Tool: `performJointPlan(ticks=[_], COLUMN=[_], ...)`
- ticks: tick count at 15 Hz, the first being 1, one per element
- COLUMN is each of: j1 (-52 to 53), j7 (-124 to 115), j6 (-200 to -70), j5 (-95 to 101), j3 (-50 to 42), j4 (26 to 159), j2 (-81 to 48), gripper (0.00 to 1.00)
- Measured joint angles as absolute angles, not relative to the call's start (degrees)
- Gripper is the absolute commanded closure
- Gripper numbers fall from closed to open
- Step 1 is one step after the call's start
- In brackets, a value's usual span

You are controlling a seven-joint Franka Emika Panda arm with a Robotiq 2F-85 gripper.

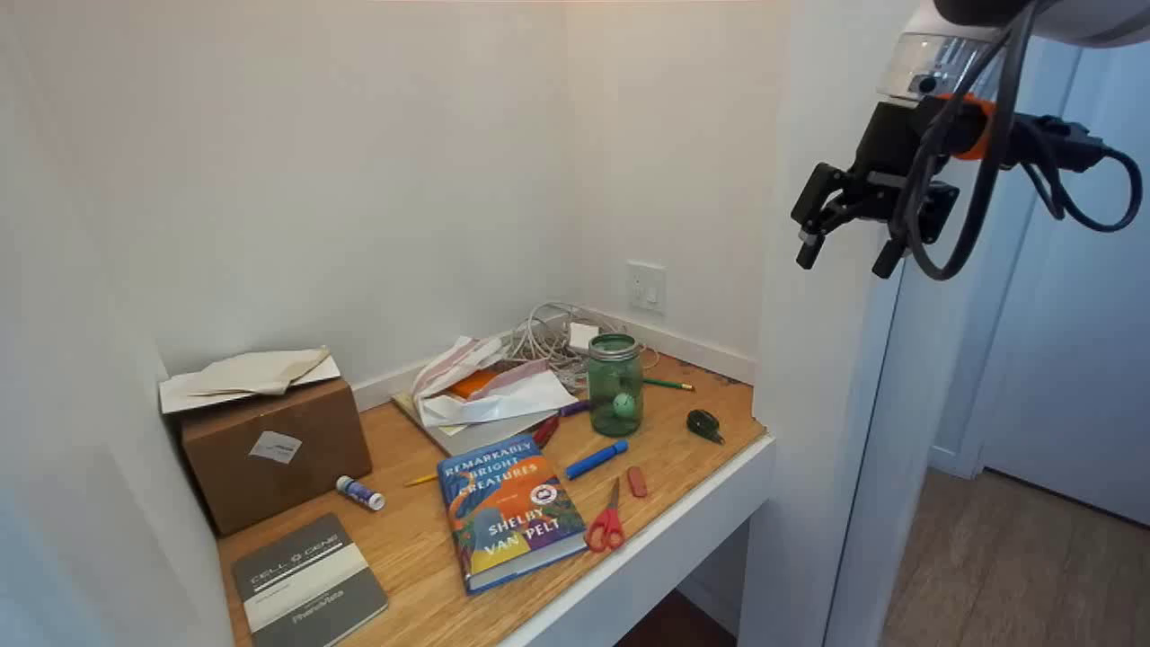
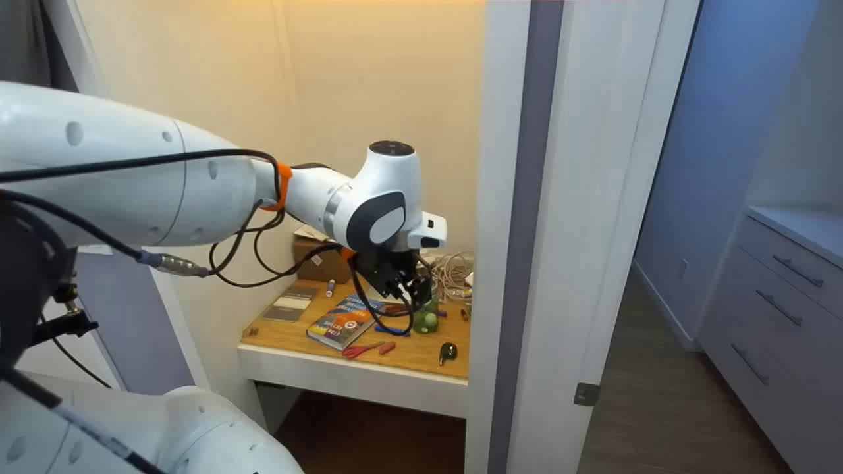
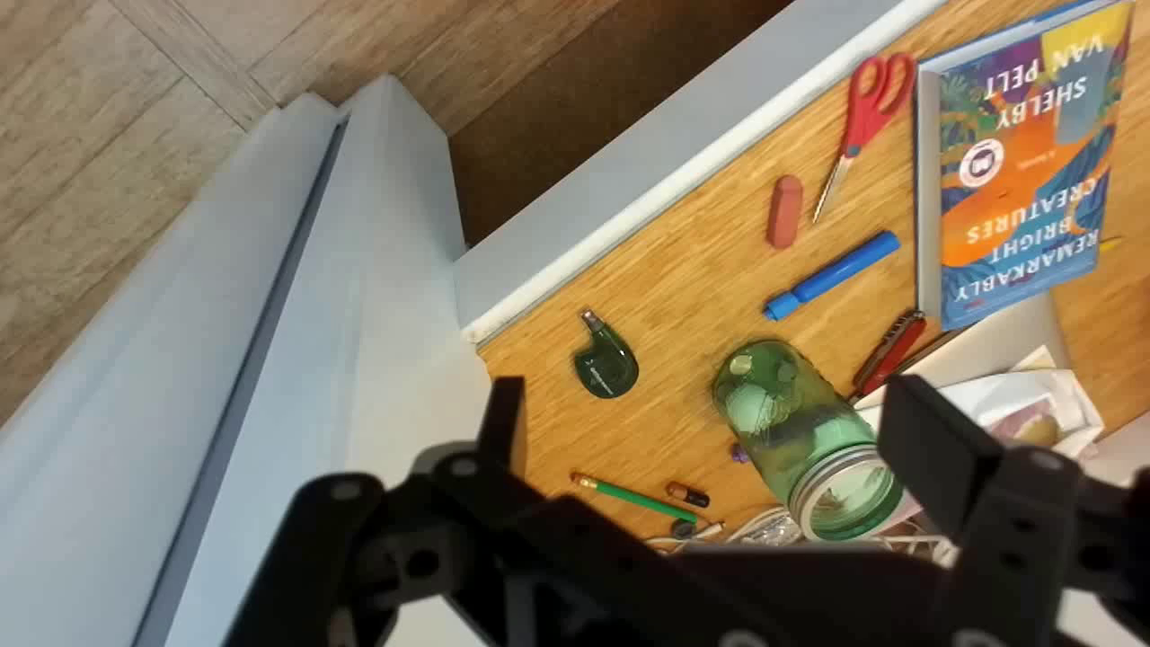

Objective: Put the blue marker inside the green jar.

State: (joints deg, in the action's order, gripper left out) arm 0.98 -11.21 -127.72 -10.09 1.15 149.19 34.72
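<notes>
The blue marker (image 1: pixel 597 459) lies flat on the wooden desk, between the book and the desk's front edge. It also shows in an exterior view (image 2: pixel 392 330), partly behind a cable, and in the wrist view (image 3: pixel 831 275). The green jar (image 1: pixel 616 386) stands upright and open behind the marker, with a pale ball and small items inside. It shows in the wrist view (image 3: pixel 809 431) and, partly covered, in an exterior view (image 2: pixel 427 321). My gripper (image 1: pixel 847 257) is open and empty, high above the desk and apart from both. Its fingers frame the wrist view (image 3: pixel 710 427).
A book (image 1: pixel 508 512), red scissors (image 1: pixel 606 526), a reddish eraser (image 1: pixel 637 482) and a dark green tape dispenser (image 1: pixel 704 425) lie near the marker and jar. Cables and papers (image 1: pixel 494 395) are behind. A brown box (image 1: pixel 274 449) stands farther off. A wall edge borders the desk.
</notes>
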Motion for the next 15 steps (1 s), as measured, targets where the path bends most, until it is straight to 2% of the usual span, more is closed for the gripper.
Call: performJointPlan(ticks=[9,15], j1=[3.2,12.1], j7=[-6.5,-0.8], j6=[-127.2,-127.6], j5=[-10.1,-10.1], j3=[1.4,6.3], j4=[148.7,141.7], j2=[33.0,19.6], gripper=[0.0,0.0])
